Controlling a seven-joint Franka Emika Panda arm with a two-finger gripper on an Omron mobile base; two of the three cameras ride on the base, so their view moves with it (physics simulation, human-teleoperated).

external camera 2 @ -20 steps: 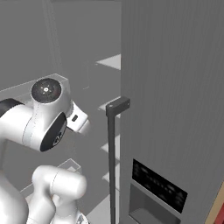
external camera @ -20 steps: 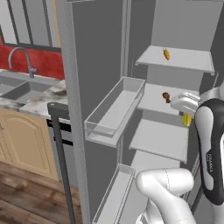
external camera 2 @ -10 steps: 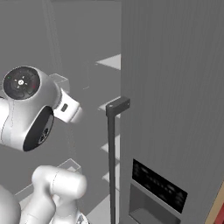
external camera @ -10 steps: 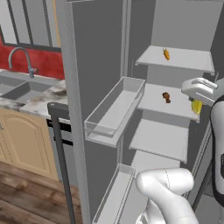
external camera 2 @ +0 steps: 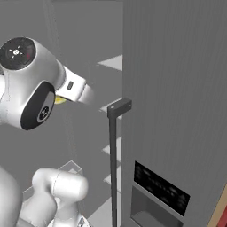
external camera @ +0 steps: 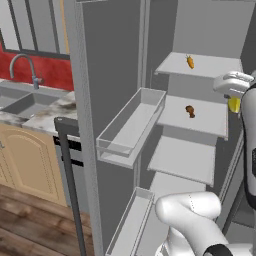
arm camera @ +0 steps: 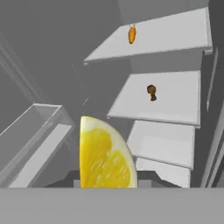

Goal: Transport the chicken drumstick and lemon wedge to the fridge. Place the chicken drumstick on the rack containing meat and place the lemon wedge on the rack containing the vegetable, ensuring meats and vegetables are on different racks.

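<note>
My gripper (external camera: 233, 98) is shut on the yellow lemon wedge (external camera: 233, 104), held in front of the open fridge at its right side, about level with the second rack. In the hand view the lemon wedge (arm camera: 105, 155) stands large at the bottom between the fingertips. A brown chicken drumstick (external camera: 190, 111) lies on the second rack (external camera: 210, 122). On the top rack (external camera: 210, 67) lies an orange carrot (external camera: 190, 61). The hand view shows the carrot (arm camera: 131, 34) above the drumstick (arm camera: 152, 92). In the right base view a sliver of the lemon wedge (external camera 2: 60, 100) peeks from behind the arm.
A clear door bin (external camera: 132, 125) juts from the open fridge door to the left of the racks. Two bare racks (external camera: 182, 160) sit below. A closed fridge door with a dark handle (external camera 2: 113, 150) stands at the right. Sink and faucet (external camera: 27, 70) lie far left.
The arm has lifted the lemon wedge upward and to the right, from below the second rack's level to about its level. The drumstick and carrot have not moved.
</note>
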